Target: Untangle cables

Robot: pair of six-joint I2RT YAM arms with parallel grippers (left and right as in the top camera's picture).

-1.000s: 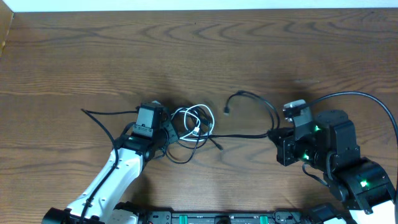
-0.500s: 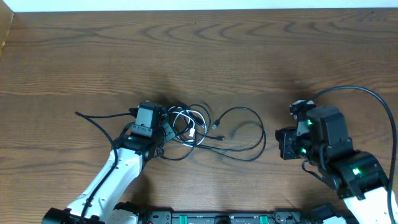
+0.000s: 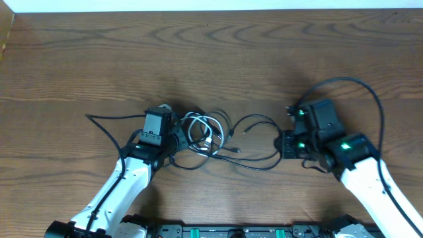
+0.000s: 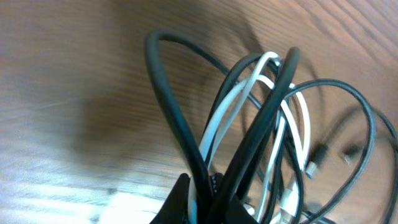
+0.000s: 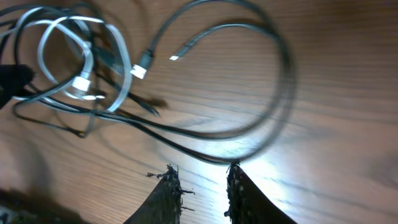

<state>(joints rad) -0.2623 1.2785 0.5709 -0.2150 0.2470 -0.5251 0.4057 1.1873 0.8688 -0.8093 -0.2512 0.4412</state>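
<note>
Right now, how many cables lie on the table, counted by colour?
Black cables: 2
White cable: 1
Total: 3

Right wrist view: blurry black cable loop (image 5: 287, 81); left wrist view: white cable (image 4: 236, 102) bottom-cropped
</note>
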